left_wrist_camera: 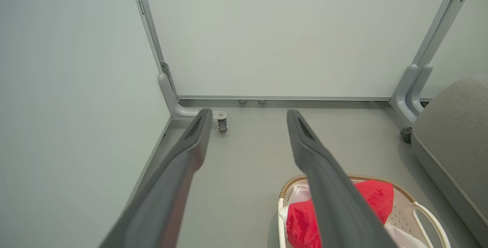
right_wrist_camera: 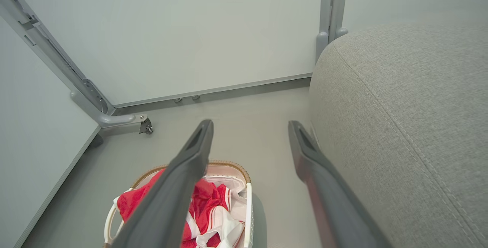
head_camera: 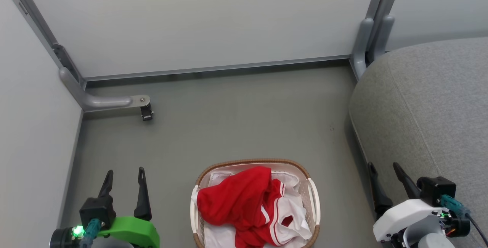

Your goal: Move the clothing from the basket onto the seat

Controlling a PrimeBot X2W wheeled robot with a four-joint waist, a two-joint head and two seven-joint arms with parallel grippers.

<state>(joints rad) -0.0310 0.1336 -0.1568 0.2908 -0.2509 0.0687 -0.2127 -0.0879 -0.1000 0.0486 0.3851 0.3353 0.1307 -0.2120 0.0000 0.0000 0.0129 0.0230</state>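
Grey floor [head_camera: 236, 118] runs to pale panels [head_camera: 198, 19], castor bracket [head_camera: 146, 112] far left. The basket [head_camera: 251, 161] of clothing [head_camera: 232, 202] sits between my left gripper [head_camera: 126, 171] and right gripper [head_camera: 383, 165], both spread apart; seat [head_camera: 431, 107] at right.

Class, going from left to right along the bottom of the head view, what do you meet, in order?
Left gripper → basket holding the red jersey → right gripper.

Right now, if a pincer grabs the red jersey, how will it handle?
Likely floppy: the red jersey lies crumpled in folds, so it should sag and trail. Probably light, being thin cloth. It might drag the white liner beneath it.
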